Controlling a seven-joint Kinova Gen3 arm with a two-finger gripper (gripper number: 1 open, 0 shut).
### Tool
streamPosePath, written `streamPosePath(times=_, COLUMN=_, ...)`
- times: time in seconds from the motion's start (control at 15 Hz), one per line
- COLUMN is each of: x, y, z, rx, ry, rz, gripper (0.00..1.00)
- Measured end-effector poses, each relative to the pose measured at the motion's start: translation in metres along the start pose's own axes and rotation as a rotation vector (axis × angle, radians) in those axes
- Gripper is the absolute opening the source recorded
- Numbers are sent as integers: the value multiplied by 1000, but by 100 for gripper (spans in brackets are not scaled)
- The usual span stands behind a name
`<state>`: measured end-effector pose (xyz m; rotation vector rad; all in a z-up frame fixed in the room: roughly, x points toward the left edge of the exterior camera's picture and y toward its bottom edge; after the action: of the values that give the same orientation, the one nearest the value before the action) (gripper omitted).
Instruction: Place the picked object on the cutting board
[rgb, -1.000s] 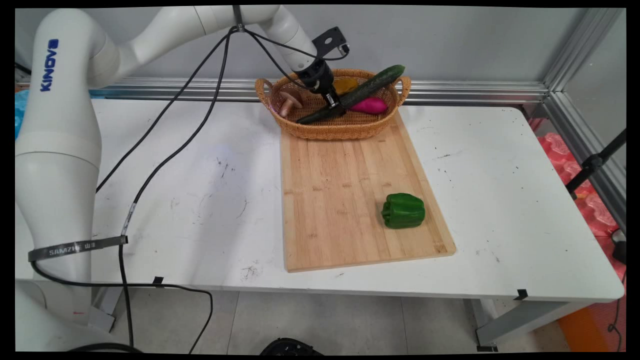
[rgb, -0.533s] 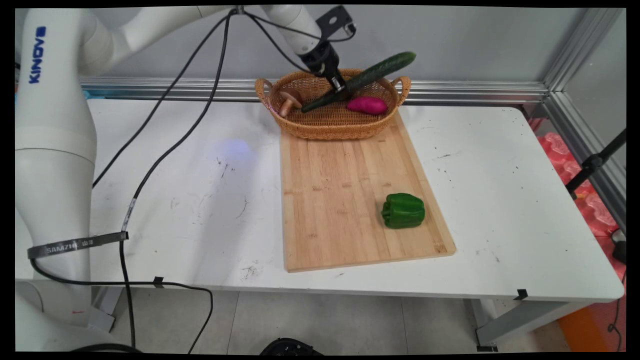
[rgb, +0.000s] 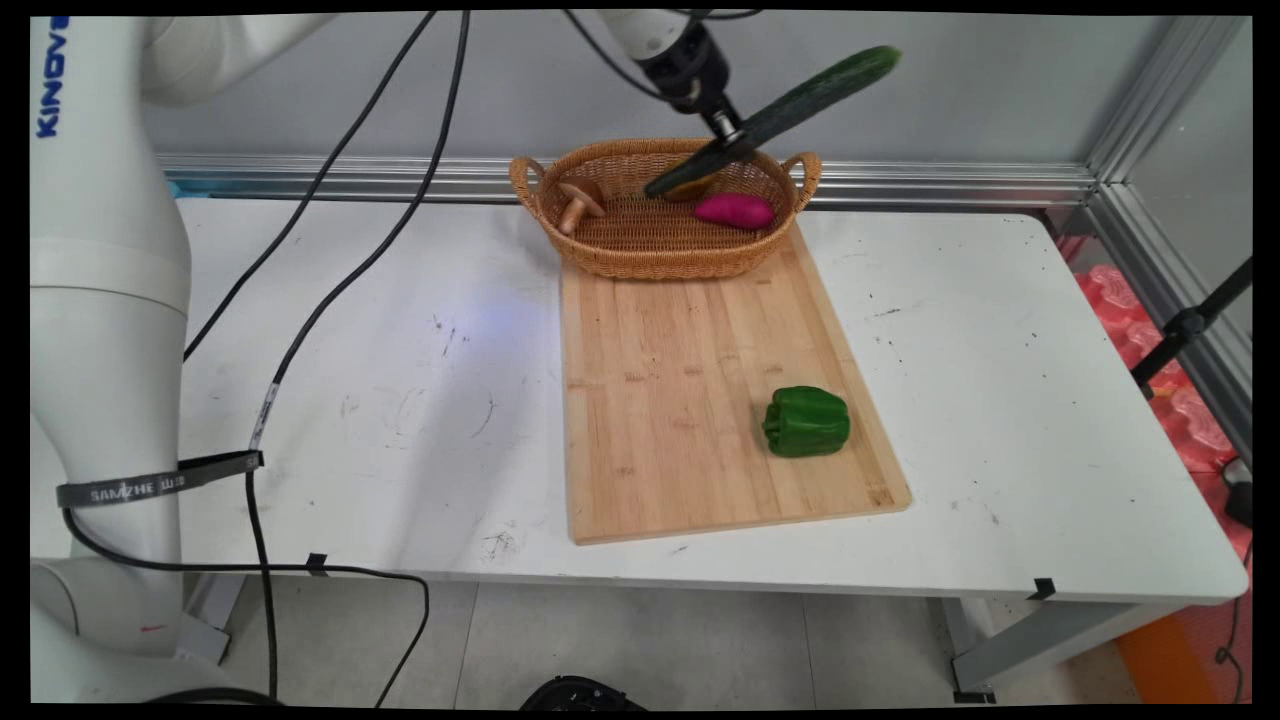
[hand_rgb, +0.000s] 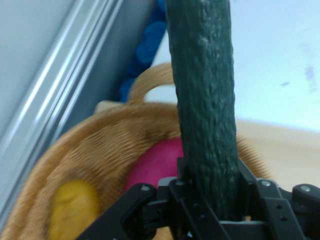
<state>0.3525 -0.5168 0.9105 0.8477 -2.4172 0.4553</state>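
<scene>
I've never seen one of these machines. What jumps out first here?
The gripper holds a long cucumber tilted in the air above a wicker basket at the table's far side. On the wooden cutting board in front lies a green bell pepper.

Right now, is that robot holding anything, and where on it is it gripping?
Yes: the tool holds a cucumber clamped partway along its length, nearer its lower end, lifted above the basket.

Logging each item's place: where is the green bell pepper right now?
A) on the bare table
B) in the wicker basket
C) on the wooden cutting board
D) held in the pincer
C: the green bell pepper lies on the wooden cutting board, near its right edge.
</scene>
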Motion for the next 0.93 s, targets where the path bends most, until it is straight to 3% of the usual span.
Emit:
streamPosePath(times=0.2, x=19, y=34, z=-14, rx=-35, ry=-6, rz=-6, gripper=0)
streamPosePath(times=0.4, x=20, y=71, z=-27, rx=-78, ry=-44, rz=3, gripper=0)
streamPosePath(times=0.53, x=9, y=96, z=-34, rx=-111, ry=-84, rz=13, gripper=0)
streamPosePath(times=0.93, x=-28, y=129, z=-38, rx=-146, ry=-159, rz=37, gripper=0)
